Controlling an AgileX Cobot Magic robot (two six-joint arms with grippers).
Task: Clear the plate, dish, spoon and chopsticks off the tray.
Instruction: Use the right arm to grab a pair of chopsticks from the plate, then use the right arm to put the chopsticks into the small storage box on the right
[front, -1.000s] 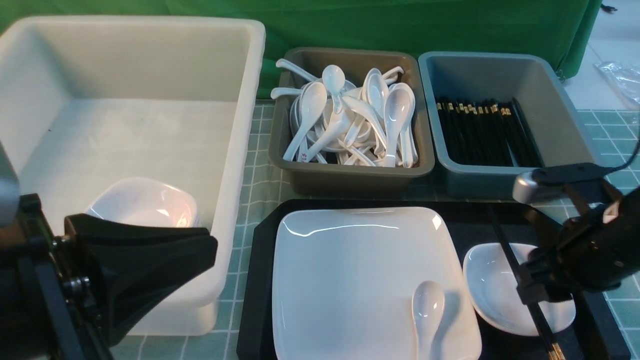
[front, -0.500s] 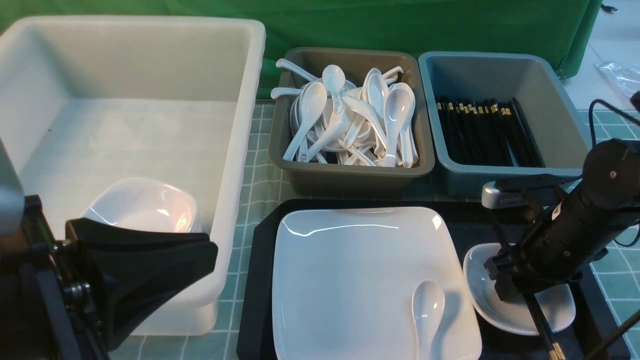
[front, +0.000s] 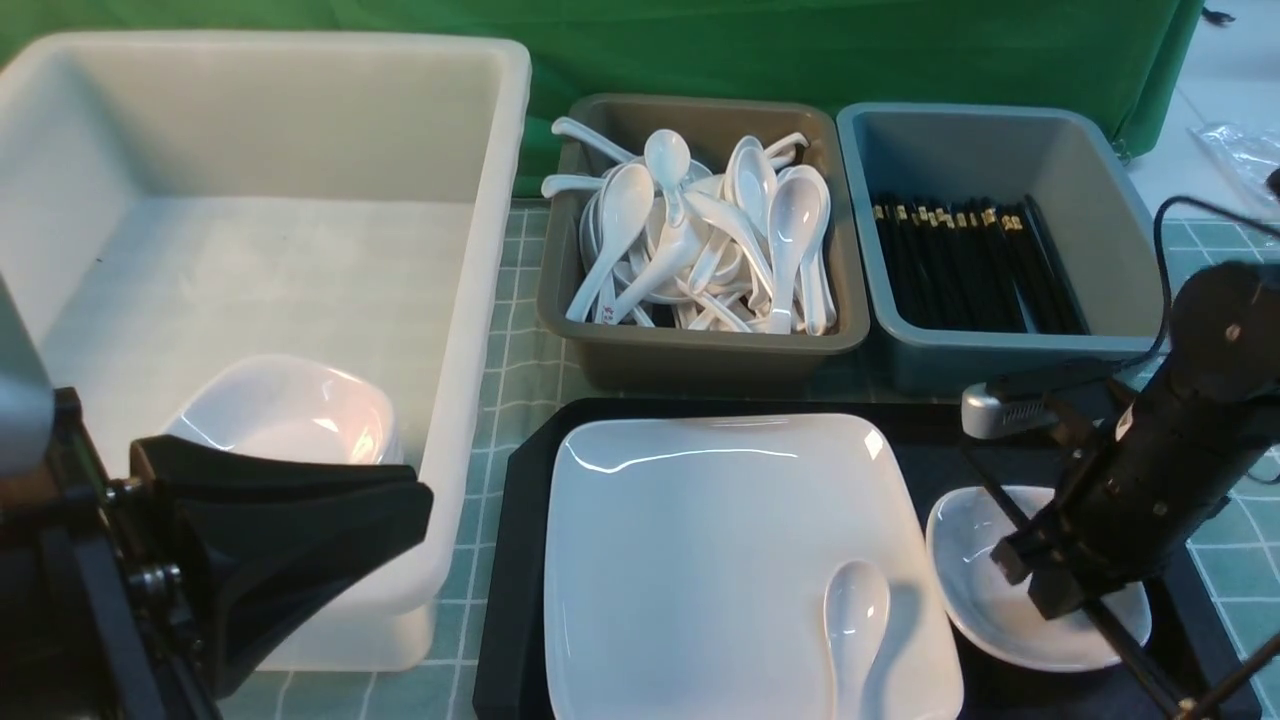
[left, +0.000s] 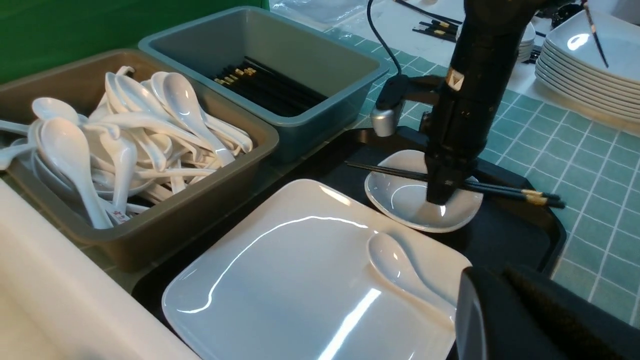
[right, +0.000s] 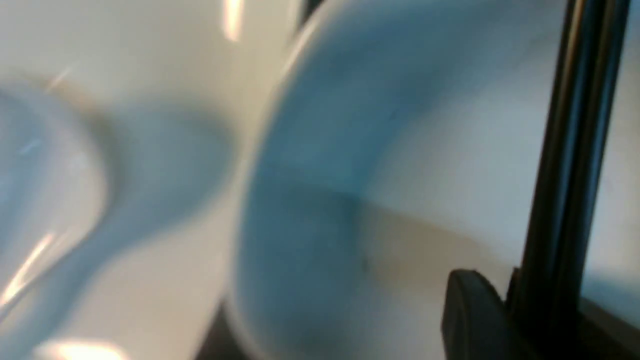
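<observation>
Toward four o'clock in my front view, the right end effector pinches the black chopsticks above the small white dish. That dish sits on the tray, at three o'clock from the big square plate. The spoon lies at four o'clock on the plate. Near eight o'clock, my left end effector is pressed together.

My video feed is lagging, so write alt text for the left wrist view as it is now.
The robot's right hand grips a pair of black chopsticks above a small white dish on a black tray. Beside the dish, a large square white plate holds one white soup spoon; behind stand bins of spoons and chopsticks.
</observation>
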